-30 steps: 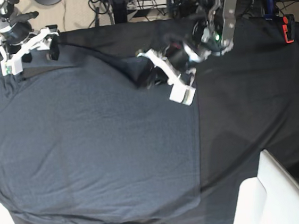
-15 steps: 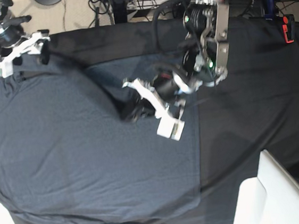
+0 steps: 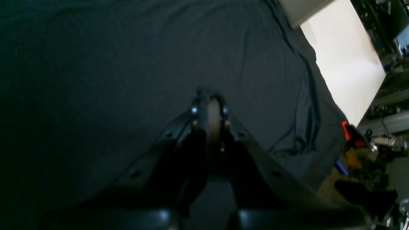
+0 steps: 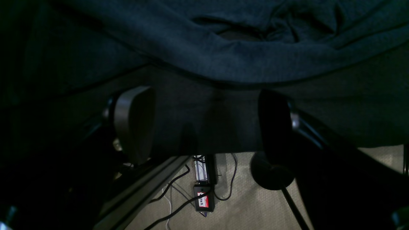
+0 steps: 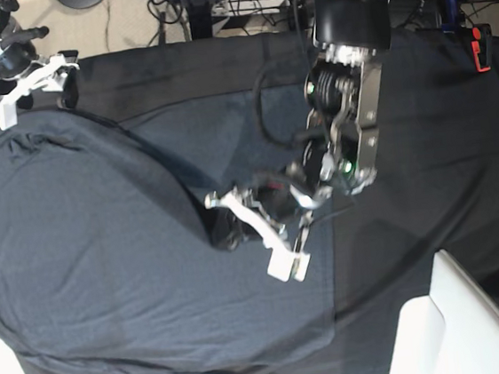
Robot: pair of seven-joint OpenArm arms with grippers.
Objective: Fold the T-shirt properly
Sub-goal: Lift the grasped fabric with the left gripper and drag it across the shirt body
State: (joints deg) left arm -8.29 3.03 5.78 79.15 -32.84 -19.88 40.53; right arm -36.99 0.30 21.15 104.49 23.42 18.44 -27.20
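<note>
The slate-grey T-shirt (image 5: 105, 256) lies spread over the left and middle of the black-covered table (image 5: 422, 133). My left gripper (image 5: 227, 232) is over the shirt's middle, shut on a bunched fold of it; a raised crease runs from there back toward the far left. In the left wrist view the closed fingertips (image 3: 209, 95) press into dark cloth. My right gripper (image 5: 25, 85) hovers open at the far-left table corner, just past the shirt's edge. In the right wrist view its fingers (image 4: 134, 124) stand wide apart over the table edge, with the shirt (image 4: 223, 48) beyond them.
A white panel (image 5: 465, 325) stands at the front right corner. A red clamp (image 5: 482, 46) sits at the table's far right edge. Cables and a black adapter (image 4: 203, 201) lie on the floor below the table edge.
My left gripper has travelled toward the front and slightly left, dragging the shirt fold over the shirt body. The right gripper drifted a little toward the far-left corner, still open.
</note>
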